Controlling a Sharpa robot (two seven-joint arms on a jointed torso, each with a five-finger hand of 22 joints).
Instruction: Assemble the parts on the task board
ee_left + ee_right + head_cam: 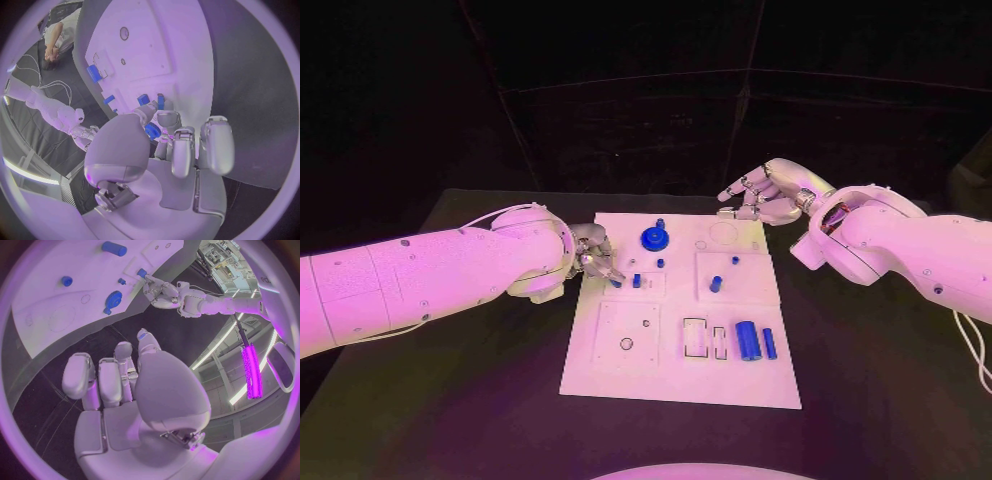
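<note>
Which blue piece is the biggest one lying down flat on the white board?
The fat blue cylinder near the board's front right. It lies on its side and is thicker than the thin blue bar beside it.

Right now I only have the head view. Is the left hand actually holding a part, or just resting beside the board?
Observer: The left wrist view shows the left hand pinching a small blue part at its fingertips.
Operator: And the right hand, anything in it?
Observer: No. In the right wrist view the right hand holds nothing; its fingers are apart, over the black table just off the task board edge.
</note>
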